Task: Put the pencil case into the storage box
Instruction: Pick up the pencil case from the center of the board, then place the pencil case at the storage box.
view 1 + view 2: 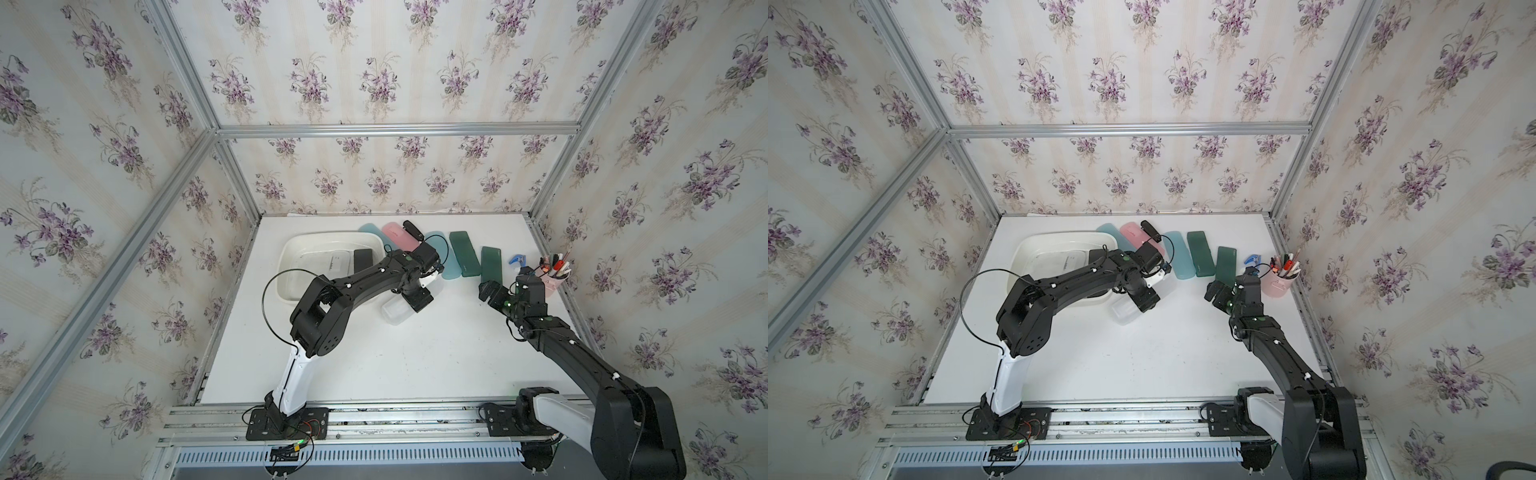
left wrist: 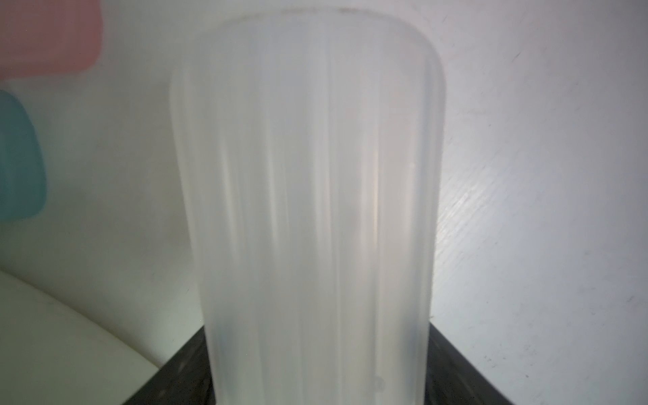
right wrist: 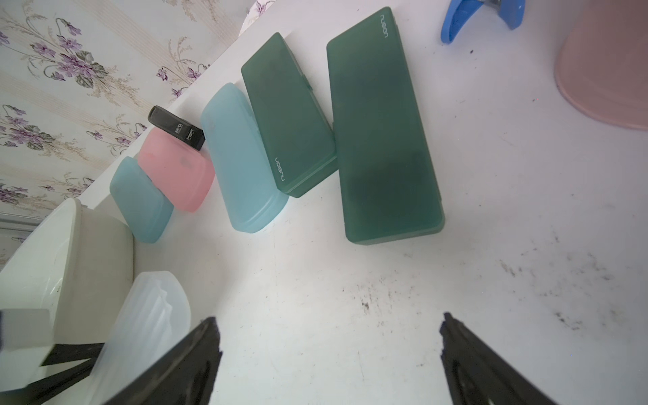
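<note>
its wrist view shows the left gripper clamping frosted case

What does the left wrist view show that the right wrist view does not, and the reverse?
Only the left wrist view: a close look at the ribbed frosted white pencil case clamped between the fingers of the left end effector. Only the right wrist view: two dark green cases, the blue clip, the pink pen cup, the small black box and the open right end effector. Both: that white case, the pink case, a light blue case, the storage box and the table.
</note>
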